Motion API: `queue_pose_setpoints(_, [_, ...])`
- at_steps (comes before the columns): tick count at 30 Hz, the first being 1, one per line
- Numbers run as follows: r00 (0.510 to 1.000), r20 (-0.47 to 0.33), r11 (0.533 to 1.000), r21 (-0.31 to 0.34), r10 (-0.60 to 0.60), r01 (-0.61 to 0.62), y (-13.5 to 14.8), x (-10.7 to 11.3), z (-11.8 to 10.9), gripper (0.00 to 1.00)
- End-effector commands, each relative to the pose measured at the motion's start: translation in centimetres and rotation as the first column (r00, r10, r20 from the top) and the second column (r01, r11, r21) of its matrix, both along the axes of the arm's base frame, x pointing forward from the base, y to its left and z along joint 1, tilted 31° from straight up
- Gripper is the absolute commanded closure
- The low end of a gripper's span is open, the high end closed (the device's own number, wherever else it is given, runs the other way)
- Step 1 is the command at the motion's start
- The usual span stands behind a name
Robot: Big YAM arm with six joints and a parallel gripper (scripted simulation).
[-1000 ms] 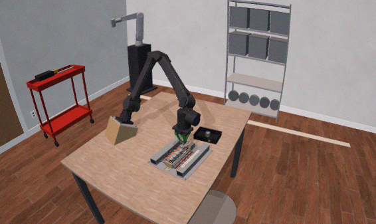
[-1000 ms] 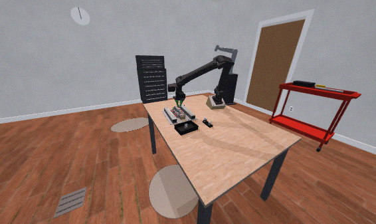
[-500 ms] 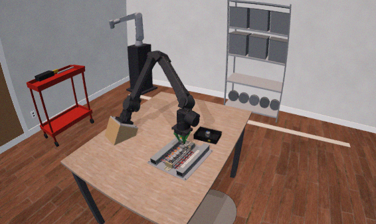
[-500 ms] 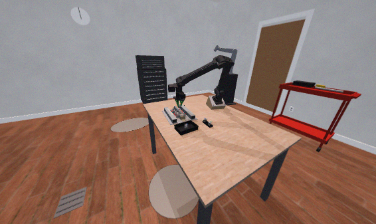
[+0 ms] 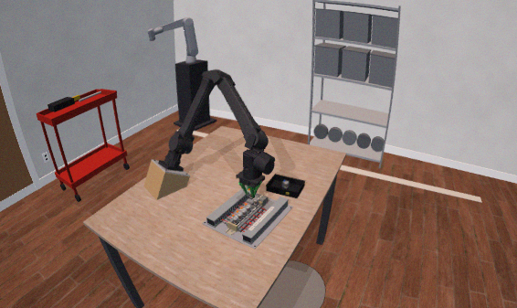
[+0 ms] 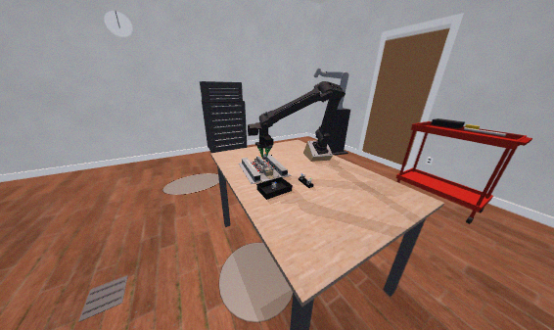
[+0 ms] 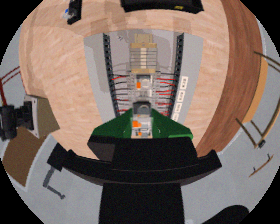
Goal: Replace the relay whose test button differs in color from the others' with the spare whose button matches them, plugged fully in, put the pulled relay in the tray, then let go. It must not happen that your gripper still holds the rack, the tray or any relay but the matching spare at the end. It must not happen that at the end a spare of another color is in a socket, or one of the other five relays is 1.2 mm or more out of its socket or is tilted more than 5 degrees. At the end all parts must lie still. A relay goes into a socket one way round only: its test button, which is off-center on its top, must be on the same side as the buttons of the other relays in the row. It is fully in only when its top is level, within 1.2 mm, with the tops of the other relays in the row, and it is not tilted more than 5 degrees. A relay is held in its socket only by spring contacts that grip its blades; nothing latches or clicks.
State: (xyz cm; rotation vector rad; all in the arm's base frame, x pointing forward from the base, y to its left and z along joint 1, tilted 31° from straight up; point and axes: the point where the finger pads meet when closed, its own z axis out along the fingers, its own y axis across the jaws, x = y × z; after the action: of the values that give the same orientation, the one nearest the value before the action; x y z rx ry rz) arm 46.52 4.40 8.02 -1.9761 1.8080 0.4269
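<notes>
Down over the relay row, the hand (image 7: 143,124) is clamped on a relay (image 7: 141,123) with an orange button, between its green fingers. Beyond stand boxy relays on a gray panel (image 5: 269,227) between two dark ducts. The black square tray (image 5: 277,187) holds a pale relay. No writing is legible. The counter (image 5: 160,240) is light wood.

Single dark six-joint arm (image 5: 228,94) rises from its tan wedge-shaped base (image 5: 161,184), elbow high, forearm sloping down to a wrist pointing straight down. Green-fingered parallel gripper (image 5: 250,191) hangs vertical, fingers partly closed and clamped on a small clear-bodied relay with an orange button (image 7: 141,124). From the wrist camera, the relay sits centred between the pads.
</notes>
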Motion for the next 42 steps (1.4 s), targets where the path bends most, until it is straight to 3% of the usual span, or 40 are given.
queue_pose_setpoints(1, [0.998,0.065,1.0,-0.001,0.007,-0.007,0.5,1.6,2.1,1.0])
queue_pose_setpoints(25, [0.998,0.062,1.0,-0.001,0.006,-0.006,0.6,1.6,1.9,1.0])
queue_pose_setpoints(42, [1.0,0.024,1.0,0.002,0.003,-0.003,0.8,0.8,0.1,1.0])
